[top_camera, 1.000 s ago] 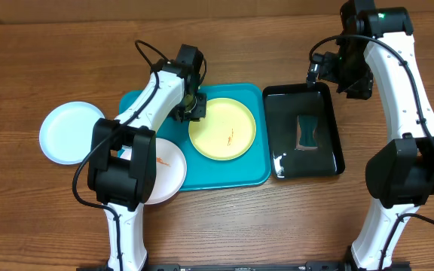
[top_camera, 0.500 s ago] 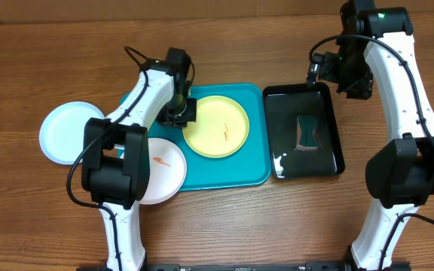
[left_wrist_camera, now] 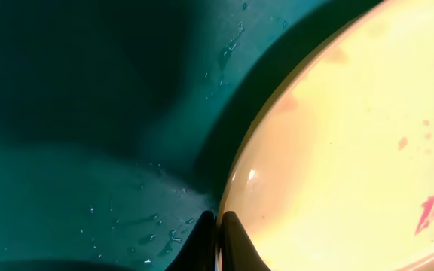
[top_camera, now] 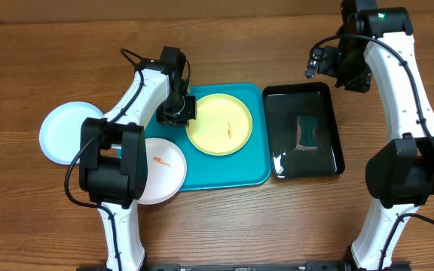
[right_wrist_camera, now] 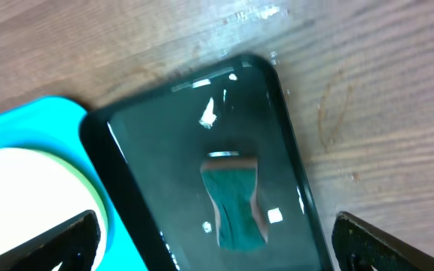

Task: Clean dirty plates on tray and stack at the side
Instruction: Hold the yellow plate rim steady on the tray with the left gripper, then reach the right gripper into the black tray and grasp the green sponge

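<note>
Since the left gripper (top_camera: 175,113) has its fingers (left_wrist_camera: 236,245) pressed together on the left rim of the yellow-green plate (top_camera: 219,124), the hold is a thin edge pinch, with the plate lip between the pads. The plate is within the turquoise tray (top_camera: 236,177), mid-counter and toward the far edge.

- Plate: round, shallow, smooth plastic with a glossy lip. Orange-red streaks on its face. Likely light and stiff, not fragile.
- Droplets (left_wrist_camera: 157,218) bead on the tray floor beside the rim, so wet plastic could slide out of a narrow pinch. The rim is the only grip on offer; the flat face gives nothing to grab.
- A dark shadow runs under the lip. Cannot tell whether the plate is lifted or only dragged.
- White plate (top_camera: 160,169): overhangs the tray's near-left corner, one orange smear.
- Pale blue plate (top_camera: 66,132): on the bare wood toward the counter's left edge, apart from the tray.
- Black tray (top_camera: 330,147): glossy and wet-looking, on the right side of the counter, with a dark teal sponge-like pad (top_camera: 306,132) inside.
- Right gripper (top_camera: 321,64): fingers spread wide, holding nothing, above the black tray's far end.
</note>
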{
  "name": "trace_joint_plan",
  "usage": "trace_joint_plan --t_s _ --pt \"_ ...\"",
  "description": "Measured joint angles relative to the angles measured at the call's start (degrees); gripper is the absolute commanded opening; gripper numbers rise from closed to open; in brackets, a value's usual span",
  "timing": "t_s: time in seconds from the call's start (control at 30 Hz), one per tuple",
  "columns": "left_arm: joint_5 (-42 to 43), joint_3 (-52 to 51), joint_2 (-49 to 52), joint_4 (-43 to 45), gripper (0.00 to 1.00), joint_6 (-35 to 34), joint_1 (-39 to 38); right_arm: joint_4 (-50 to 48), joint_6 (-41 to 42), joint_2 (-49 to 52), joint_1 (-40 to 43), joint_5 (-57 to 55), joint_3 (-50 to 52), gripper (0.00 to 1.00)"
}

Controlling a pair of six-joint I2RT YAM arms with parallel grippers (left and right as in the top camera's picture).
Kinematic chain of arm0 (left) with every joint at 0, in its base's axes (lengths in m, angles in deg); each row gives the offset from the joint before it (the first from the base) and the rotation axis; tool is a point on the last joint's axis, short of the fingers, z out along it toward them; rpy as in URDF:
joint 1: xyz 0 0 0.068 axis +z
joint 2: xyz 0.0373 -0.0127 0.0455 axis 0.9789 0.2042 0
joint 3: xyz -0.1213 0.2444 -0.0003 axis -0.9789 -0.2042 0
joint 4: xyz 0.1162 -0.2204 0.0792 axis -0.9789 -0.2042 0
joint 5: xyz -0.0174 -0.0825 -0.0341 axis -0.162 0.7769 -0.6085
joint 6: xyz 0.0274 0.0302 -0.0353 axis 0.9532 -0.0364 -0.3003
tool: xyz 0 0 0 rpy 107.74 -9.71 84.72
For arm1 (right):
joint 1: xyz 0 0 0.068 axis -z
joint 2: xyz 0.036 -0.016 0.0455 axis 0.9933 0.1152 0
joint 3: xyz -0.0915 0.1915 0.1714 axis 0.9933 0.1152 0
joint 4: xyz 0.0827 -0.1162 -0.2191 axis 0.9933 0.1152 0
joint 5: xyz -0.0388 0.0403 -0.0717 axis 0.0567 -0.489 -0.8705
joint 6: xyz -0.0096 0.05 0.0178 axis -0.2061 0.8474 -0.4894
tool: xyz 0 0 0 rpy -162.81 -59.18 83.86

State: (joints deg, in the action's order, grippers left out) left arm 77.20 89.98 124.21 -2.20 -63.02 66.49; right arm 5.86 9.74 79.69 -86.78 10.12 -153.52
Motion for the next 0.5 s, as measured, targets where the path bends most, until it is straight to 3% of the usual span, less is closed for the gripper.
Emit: trace_joint_plan --t_s 0.13,0.27,0.5 --pt "0.02 -0.04 0.00 1.05 0.04 0.02 0.00 0.04 0.00 0.00 0.00 2.21 0.02 1.00" --pt "0.02 -0.04 0.00 1.36 0.04 0.02 0.00 3.37 -1.11 0.00 -0.02 5.66 0.02 0.75" --pt "-0.24 -0.04 0.00 1.86 0.04 0.00 0.00 13.81 -3.30 0.00 -2.12 4.17 0.28 0.59"
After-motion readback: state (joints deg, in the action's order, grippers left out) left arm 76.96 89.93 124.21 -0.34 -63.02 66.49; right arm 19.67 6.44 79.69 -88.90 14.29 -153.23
